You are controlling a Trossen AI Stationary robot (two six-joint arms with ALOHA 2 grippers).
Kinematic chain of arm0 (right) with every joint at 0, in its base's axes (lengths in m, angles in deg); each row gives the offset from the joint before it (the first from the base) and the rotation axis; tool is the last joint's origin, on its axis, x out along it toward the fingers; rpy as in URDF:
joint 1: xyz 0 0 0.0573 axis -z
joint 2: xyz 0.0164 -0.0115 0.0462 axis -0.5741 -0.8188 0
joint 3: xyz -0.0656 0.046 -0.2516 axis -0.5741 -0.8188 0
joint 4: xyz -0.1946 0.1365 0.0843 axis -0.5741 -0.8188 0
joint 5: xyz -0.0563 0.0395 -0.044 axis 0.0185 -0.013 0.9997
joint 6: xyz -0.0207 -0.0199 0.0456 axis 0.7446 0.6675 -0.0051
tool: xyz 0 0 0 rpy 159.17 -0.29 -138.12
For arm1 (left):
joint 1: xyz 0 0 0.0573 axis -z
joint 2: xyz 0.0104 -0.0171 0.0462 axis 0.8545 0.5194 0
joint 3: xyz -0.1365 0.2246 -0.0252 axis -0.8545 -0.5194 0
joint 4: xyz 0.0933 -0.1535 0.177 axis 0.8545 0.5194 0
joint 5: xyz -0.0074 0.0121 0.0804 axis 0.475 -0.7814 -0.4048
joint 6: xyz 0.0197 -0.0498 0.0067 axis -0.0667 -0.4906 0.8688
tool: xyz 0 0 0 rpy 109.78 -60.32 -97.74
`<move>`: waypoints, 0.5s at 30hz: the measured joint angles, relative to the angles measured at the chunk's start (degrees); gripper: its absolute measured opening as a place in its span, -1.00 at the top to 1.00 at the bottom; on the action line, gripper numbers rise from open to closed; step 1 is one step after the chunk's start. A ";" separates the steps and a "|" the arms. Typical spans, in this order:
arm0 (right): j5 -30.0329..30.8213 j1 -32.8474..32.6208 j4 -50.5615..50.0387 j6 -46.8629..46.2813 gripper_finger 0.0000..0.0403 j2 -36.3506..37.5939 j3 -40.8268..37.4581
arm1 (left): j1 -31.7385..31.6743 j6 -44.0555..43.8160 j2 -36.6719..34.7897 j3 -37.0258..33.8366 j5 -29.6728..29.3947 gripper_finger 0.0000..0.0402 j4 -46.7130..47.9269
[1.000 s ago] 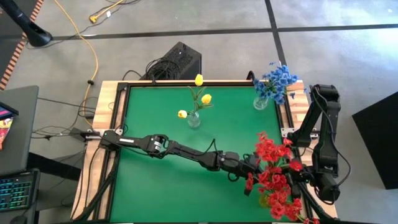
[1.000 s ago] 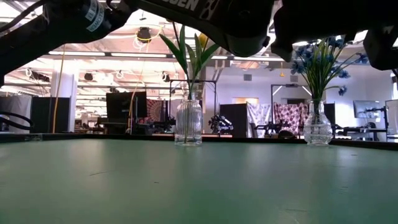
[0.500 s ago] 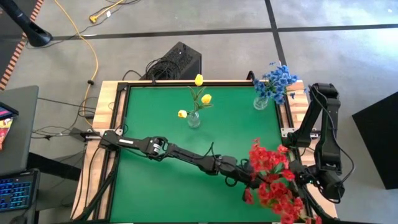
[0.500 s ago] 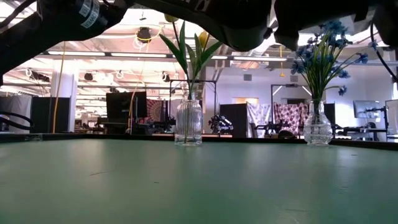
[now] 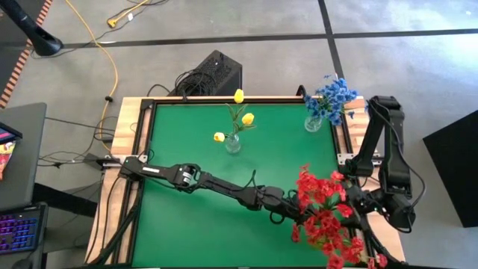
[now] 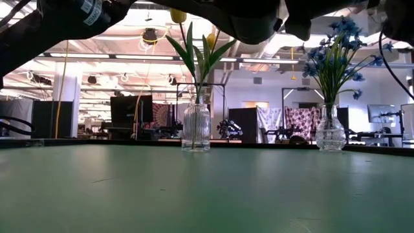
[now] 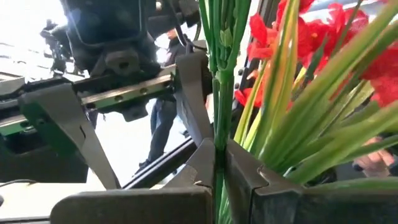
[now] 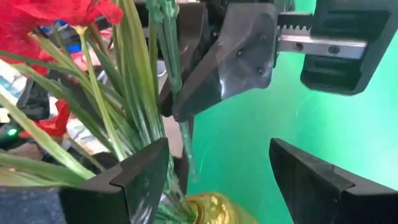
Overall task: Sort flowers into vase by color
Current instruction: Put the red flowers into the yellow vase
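Left pincer (image 7: 219,168) clamped on red sprig stems (image 7: 219,93), near bench's right front corner, beside right pincer (image 8: 214,180), spread wide around them. Risks: stems slipping loose; blooms (image 5: 325,213) snagging; gold vase (image 8: 214,214) tipping.

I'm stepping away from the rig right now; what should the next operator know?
Left gripper: shut on the red flowers' stems, at the table's front right.
Right gripper: open, right beside the same bunch, holding nothing.
Done: yellow flowers stand in the middle vase; blue flowers stand in the back-right vase.
Left: the red bunch is not yet settled; a gold rim shows under its stems.
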 joint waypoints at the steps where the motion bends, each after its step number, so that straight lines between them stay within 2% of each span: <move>1: -0.66 0.00 -0.14 0.03 -0.52 0.44 0.00 | 0.00 0.36 -0.08 0.00 -0.03 1.00 0.28; 7: -3.38 -0.07 -3.06 -0.88 -0.52 2.57 0.00 | -0.17 0.41 -1.29 0.00 -1.44 1.00 0.70; 15: -4.54 -0.07 -12.80 -8.41 -0.52 3.82 0.00 | -0.01 2.03 -2.56 0.00 -1.43 1.00 1.97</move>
